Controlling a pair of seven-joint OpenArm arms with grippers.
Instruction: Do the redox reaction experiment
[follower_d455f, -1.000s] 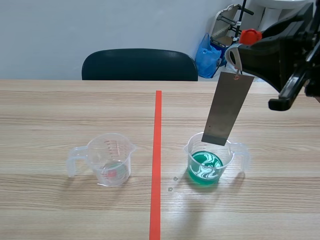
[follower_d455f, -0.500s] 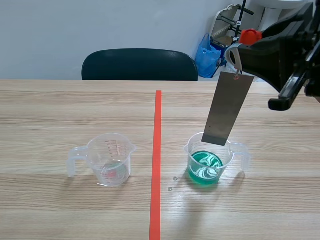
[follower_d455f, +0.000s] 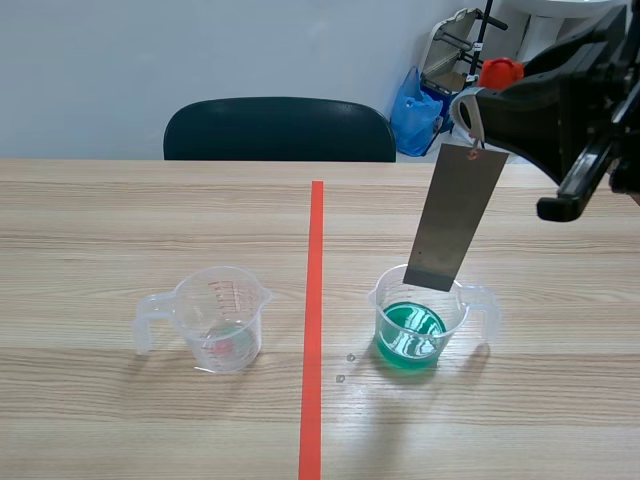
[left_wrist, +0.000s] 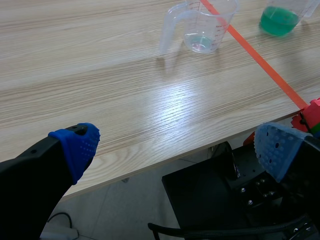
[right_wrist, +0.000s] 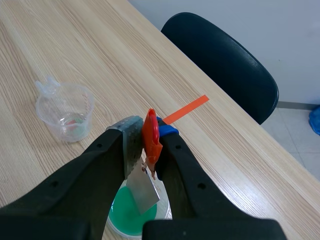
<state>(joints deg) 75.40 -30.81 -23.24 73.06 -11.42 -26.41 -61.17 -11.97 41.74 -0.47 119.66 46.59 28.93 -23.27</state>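
Risk is carried by the tilt: the metal strip (follower_d455f: 457, 215), hung from a red clip (right_wrist: 151, 135) that is clamped in the right gripper (right_wrist: 149, 131), is slanted from 1 o'clock down to 7 o'clock, its lower end at the green beaker's (follower_d455f: 385, 300) 12 o'clock rim. If lowered off-line, the rim could be caught and the cup tipped. Green solution (follower_d455f: 410, 335) is held low in it; only a faint trace is seen in the clear beaker (follower_d455f: 195, 300) at its 9 o'clock. The left gripper (left_wrist: 177, 147) is spread wide, empty, off the table edge.
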